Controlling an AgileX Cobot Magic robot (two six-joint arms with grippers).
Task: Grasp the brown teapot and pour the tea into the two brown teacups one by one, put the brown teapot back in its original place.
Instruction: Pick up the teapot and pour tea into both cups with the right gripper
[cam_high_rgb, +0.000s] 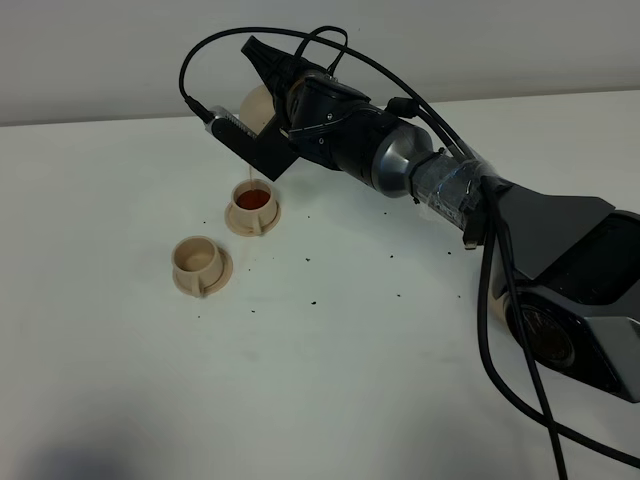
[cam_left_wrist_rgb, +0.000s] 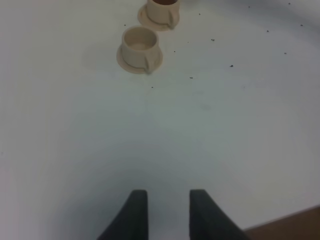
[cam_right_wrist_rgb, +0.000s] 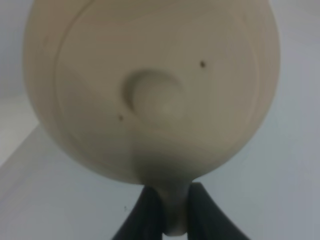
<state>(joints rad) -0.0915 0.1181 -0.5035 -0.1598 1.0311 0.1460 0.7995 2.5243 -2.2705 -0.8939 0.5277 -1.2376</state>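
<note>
**Teapot tipped over the farther cup, held by its handle**

White table (cam_high_rgb: 350, 380) and a pale wall (cam_high_rgb: 100, 50) make up the whole setting.

The brown teapot (cam_high_rgb: 257, 105) is held in the air, just above and slightly behind the filled teacup (cam_high_rgb: 252, 205). A thin stream of tea (cam_high_rgb: 248, 180) is seen falling from it into that cup. In the right wrist view its knobbed lid (cam_right_wrist_rgb: 152, 100) is turned full toward the camera. The loop handle (cam_right_wrist_rgb: 170, 192) is pinched between the pressed-together jaws of the right gripper (cam_right_wrist_rgb: 173, 215).

The pot is judged to be fired clay: stiff, brittle, fairly smooth, and weighty while tea remains inside. The handle is the right place for a hold, since the round body offers nothing to narrow jaws. The lid appears to sit loose and could slip off at a steeper tilt.

The long axis is taken to run from handle to spout. The spout itself is hidden behind the gripper in the high view, so it is only inferred from the stream to point down at the filled teacup, with the handle raised away from it.

The empty teacup (cam_high_rgb: 197, 262) stands on its saucer near the filled teacup, on the camera's side of it. Dark specks (cam_high_rgb: 310, 260) are scattered across the table beside the filled teacup. The left gripper (cam_left_wrist_rgb: 168, 210) hangs well apart from the filled teacup, its jaws spread and nothing held.
</note>
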